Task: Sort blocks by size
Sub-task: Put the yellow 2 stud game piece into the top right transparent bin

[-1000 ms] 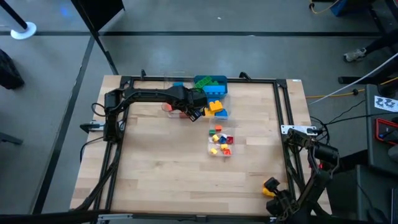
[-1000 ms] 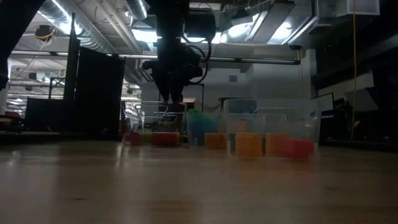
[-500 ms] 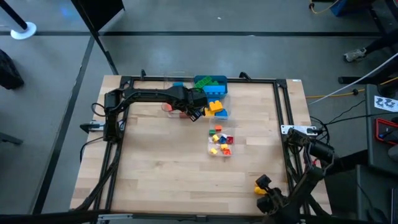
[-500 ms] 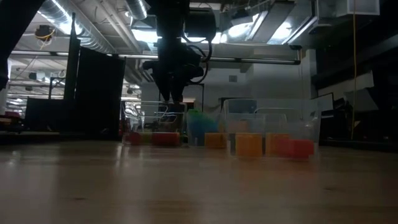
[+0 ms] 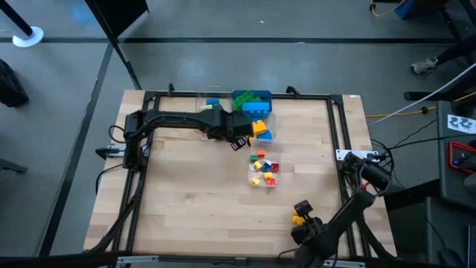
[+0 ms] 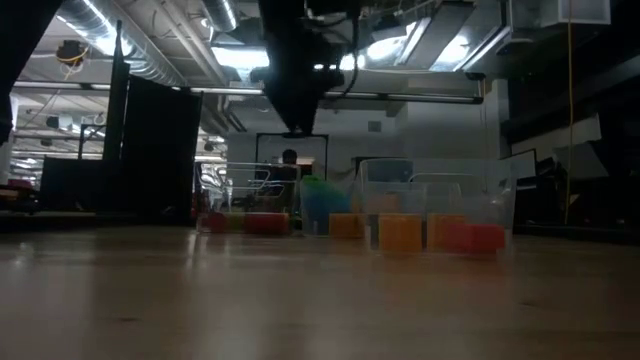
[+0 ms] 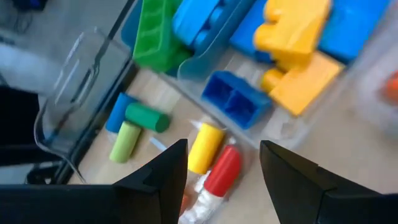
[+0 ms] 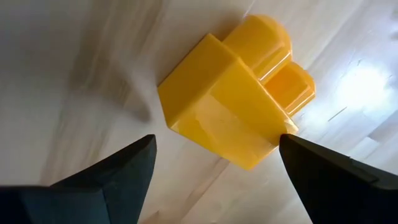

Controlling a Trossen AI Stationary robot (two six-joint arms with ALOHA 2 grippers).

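My right gripper (image 5: 303,221) is near the table's front right and is shut on a large yellow block (image 8: 224,106). My left gripper (image 7: 224,155) hangs open and empty at the far middle (image 5: 239,141). Under it lie a small yellow piece (image 7: 205,146) and a red one (image 7: 222,174). Green and blue blocks fill the teal tray (image 5: 251,99). Beside the tray sit big yellow and blue blocks (image 5: 258,129). A clear tub (image 5: 263,171) mid-table holds several small mixed blocks. My right gripper pinches the yellow block between its two fingertips (image 8: 140,155), by opposite sides near its lower corners (image 8: 171,124). The fingers slant steeply down from above. The block is lifted clear of the table, tipped so its studs (image 8: 267,43) point sideways.
Clear tubs (image 6: 250,200) stand in a row along the far side, next to the teal tray. A black frame (image 5: 338,126) runs round the table's edges. Bare wood lies at the front left (image 5: 186,208).
My right gripper has carried the yellow block level toward the table's left along the front edge, rolling a little. My left gripper has risen from the far tubs and shifted slightly toward the right, still open.
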